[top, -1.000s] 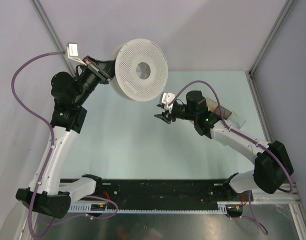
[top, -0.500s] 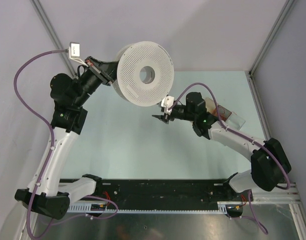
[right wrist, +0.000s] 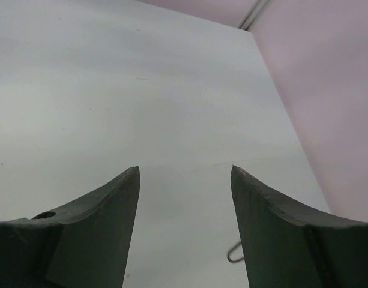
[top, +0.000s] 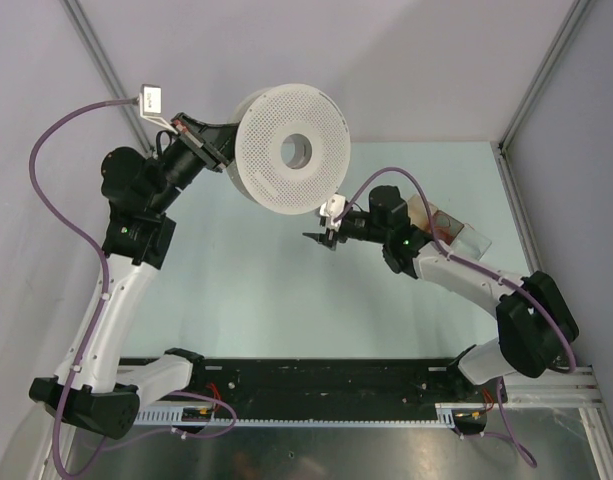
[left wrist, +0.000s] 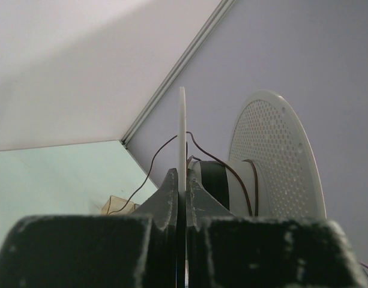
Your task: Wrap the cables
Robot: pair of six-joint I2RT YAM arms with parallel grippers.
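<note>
Top view: two arms, and one white perforated spool (top: 291, 150) held up clear of the table (top: 246, 290) by the left gripper (top: 221, 148). The wire is too fine to make out from here. The left wrist view supplies it: the fingers are clamped tight on the edge of the near flange (left wrist: 182, 132). One thin dark wire (left wrist: 149, 174) is wound on the hub, with two strands arcing off it, one dropping left toward the table. Two flanges counted. The right gripper (top: 322, 237) hovers just below the spool. Its own camera shows both fingers (right wrist: 99, 234) spread with a bent bit of thin wire showing between them, by the right finger, and a faint hairline (right wrist: 202, 166) on the table, too thin to identify. One clear container (top: 456, 232) sits by the right arm, seen in the top view.
</note>
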